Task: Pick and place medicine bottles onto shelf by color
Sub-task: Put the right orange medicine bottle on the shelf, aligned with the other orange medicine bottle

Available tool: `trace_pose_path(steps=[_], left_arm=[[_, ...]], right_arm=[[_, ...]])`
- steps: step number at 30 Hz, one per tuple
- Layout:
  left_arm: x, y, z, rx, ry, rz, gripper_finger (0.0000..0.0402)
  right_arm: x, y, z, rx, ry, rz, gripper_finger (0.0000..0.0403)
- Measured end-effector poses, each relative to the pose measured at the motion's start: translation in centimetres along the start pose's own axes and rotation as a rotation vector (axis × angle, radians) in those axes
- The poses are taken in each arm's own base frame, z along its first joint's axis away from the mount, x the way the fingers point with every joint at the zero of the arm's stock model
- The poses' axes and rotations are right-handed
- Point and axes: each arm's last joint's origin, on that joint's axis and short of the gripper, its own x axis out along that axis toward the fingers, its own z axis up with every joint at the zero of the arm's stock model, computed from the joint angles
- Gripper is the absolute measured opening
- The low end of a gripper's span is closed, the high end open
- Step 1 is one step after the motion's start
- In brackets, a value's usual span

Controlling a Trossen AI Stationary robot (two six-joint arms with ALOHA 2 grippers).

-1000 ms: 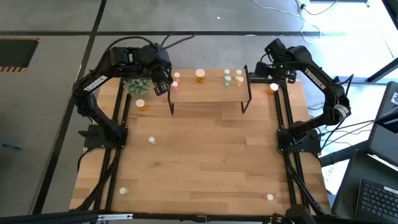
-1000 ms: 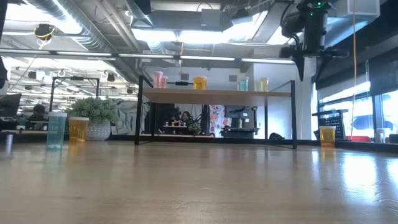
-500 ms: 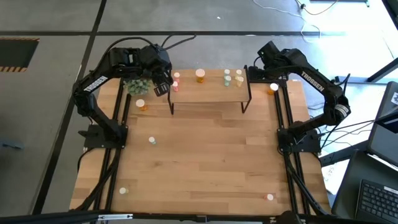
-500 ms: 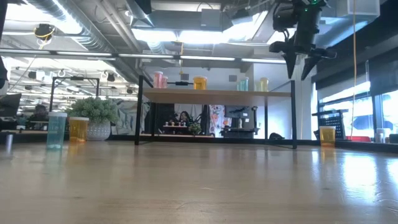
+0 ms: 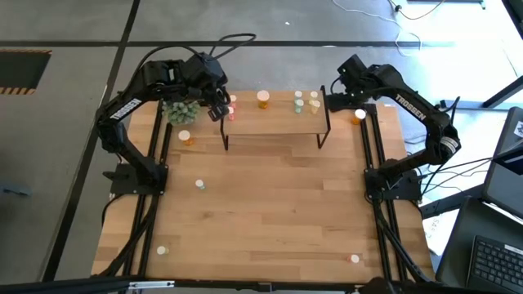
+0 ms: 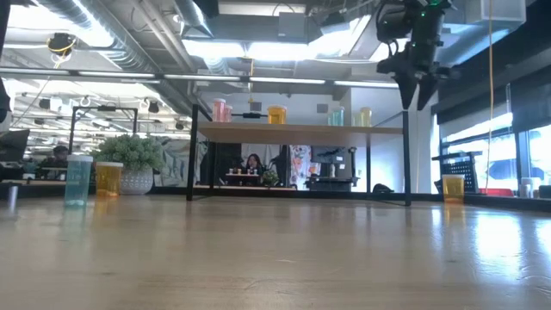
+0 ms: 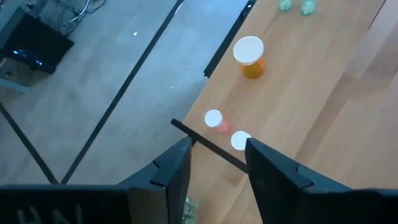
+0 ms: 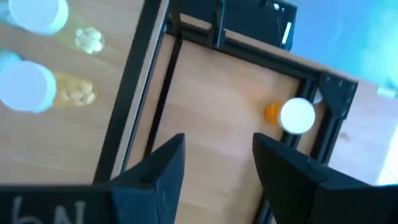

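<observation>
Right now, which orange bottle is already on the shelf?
The big orange bottle mid-shelf, between the pink and pale ones; the other two orange bottles stand on the tabletop.

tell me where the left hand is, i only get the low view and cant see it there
Observer: The left hand hangs at the shelf's left end, by the two pink bottles standing there.
Operator: is it carrying anything
Observer: No, its fingers are apart with nothing between them.
Operator: and what is the right hand pointing at
Observer: The right hand, open and empty, looks down past the shelf's right end at an orange bottle standing on the table.
</observation>
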Motion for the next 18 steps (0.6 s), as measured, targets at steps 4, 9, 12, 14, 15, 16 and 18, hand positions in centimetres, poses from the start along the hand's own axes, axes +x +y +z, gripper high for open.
trace_pose_path(steps=[4, 9, 12, 14, 15, 16, 18], left_arm=[[0.0, 0.0, 0.0, -0.001, 0.0, 0.0, 0.0147], [0.0, 0.0, 0.0, -0.006, 0.0, 0.0, 0.0147], [0.0, 0.0, -0.01, -0.023, 0.001, 0.0, 0.0147], [0.0, 0.0, -0.01, -0.023, 0.001, 0.0, 0.0147], [0.0, 0.0, -0.01, -0.022, 0.001, 0.0, 0.0147], [0.0, 0.0, -0.01, -0.023, 0.001, 0.0, 0.0147], [0.0, 0.0, -0.01, -0.035, 0.001, 0.0, 0.0147]], right_arm=[[-0.01, 0.13, 0.37, -0.099, -0.039, 0.012, 0.019], [-0.01, 0.13, 0.41, -0.136, -0.043, 0.012, 0.0191], [-0.01, 0.13, 0.39, -0.183, -0.041, 0.01, 0.019], [-0.01, 0.12, 0.38, -0.179, -0.04, 0.01, 0.019], [-0.01, 0.12, 0.37, -0.171, -0.039, 0.01, 0.019], [0.06, 0.12, 0.34, -0.157, -0.038, 0.009, 0.019], [0.56, -0.05, 0.09, -0.152, -0.016, 0.0, 0.019]])
